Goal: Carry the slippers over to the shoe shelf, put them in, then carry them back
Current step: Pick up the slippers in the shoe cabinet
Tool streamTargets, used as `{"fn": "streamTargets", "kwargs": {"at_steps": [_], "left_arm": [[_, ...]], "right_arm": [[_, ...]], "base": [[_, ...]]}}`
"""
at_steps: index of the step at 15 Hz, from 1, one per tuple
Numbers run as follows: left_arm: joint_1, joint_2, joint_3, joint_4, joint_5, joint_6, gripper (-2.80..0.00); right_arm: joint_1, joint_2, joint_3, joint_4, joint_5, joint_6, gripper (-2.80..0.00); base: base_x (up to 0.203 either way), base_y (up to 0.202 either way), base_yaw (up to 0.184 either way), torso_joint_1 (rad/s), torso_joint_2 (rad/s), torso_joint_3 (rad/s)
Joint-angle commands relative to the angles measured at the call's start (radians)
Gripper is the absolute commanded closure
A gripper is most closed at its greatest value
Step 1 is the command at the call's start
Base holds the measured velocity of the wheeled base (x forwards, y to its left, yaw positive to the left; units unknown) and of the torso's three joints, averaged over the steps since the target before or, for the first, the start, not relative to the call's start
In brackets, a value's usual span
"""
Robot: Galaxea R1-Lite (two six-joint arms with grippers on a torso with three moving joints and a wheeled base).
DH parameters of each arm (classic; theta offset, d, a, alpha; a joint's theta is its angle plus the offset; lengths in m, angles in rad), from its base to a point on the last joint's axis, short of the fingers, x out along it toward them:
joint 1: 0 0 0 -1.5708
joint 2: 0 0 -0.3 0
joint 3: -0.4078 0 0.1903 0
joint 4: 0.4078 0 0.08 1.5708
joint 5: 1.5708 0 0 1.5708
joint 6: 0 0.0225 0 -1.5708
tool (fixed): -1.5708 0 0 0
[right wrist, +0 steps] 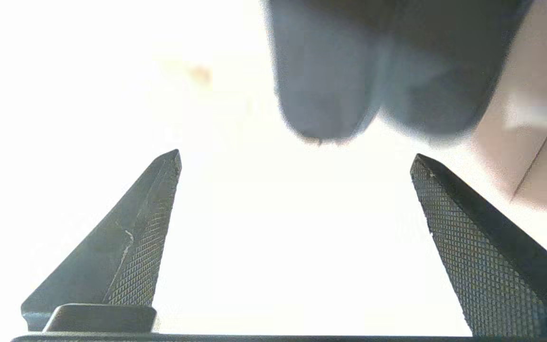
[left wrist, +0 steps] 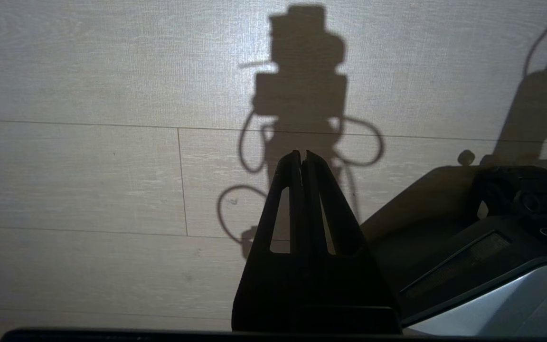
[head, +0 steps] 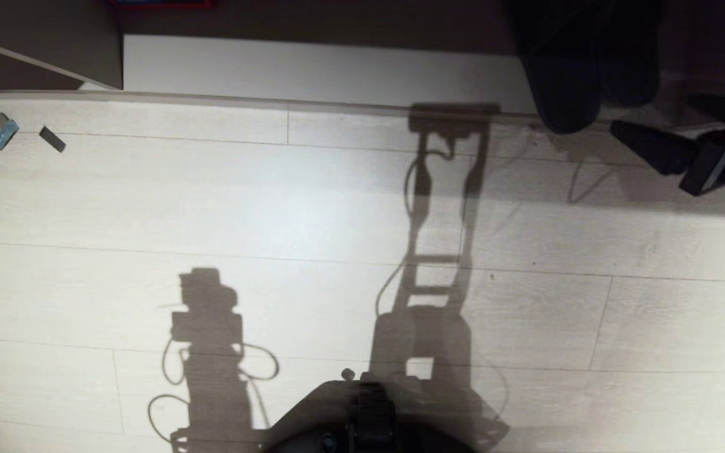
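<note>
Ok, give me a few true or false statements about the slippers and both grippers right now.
1. The right gripper is open and holds nothing. True.
2. The slippers lie out in the middle of the floor. False: they sit at the shelf, heels at its front edge.
3. The left gripper is shut, over bare floor. True.
4. The right gripper is clamped on one slipper. False: both fingers stand apart, short of the slippers.
5. The two slippers lie side by side. True.
</note>
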Motion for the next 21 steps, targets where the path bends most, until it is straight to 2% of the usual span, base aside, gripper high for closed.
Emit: {"fn": "streamTargets", "kwargs": {"at_steps": [1, 2, 5, 8, 10, 16, 21], "left_arm": [[0.000, 0.000, 0.000, 0.000, 0.000, 0.000, 0.00], [0.000, 0.000, 0.000, 0.000, 0.000, 0.000, 0.00], [0.000, 0.000, 0.000, 0.000, 0.000, 0.000, 0.00], [0.000, 0.000, 0.000, 0.000, 0.000, 0.000, 0.00], [0.000, 0.000, 0.000, 0.000, 0.000, 0.000, 0.00], [0.000, 0.000, 0.000, 0.000, 0.000, -0.002, 0.00], [0.000, 0.000, 0.000, 0.000, 0.000, -0.003, 0.00]], "right_arm": [[0.001, -0.159, 0.110, 0.030, 0.015, -0.002, -2.80], [0.001, -0.204, 0.148, 0.055, 0.020, 0.002, 0.00], [0.001, -0.354, 0.206, 0.118, 0.018, 0.020, 0.00], [0.000, -0.568, 0.227, 0.298, 0.000, 0.023, 0.00], [0.000, -0.711, 0.251, 0.402, -0.032, 0.024, 0.00], [-0.018, -1.038, 0.387, 0.579, -0.131, 0.032, 0.00], [-0.048, -1.184, 0.680, 0.602, -0.147, 0.083, 0.00]], "base": [[0.000, 0.000, 0.000, 0.000, 0.00, 0.000], [0.000, 0.000, 0.000, 0.000, 0.00, 0.000], [0.000, 0.000, 0.000, 0.000, 0.00, 0.000], [0.000, 0.000, 0.000, 0.000, 0.00, 0.000], [0.000, 0.000, 0.000, 0.000, 0.00, 0.000], [0.000, 0.000, 0.000, 0.000, 0.00, 0.000], [0.000, 0.000, 0.000, 0.000, 0.00, 0.000]]}}
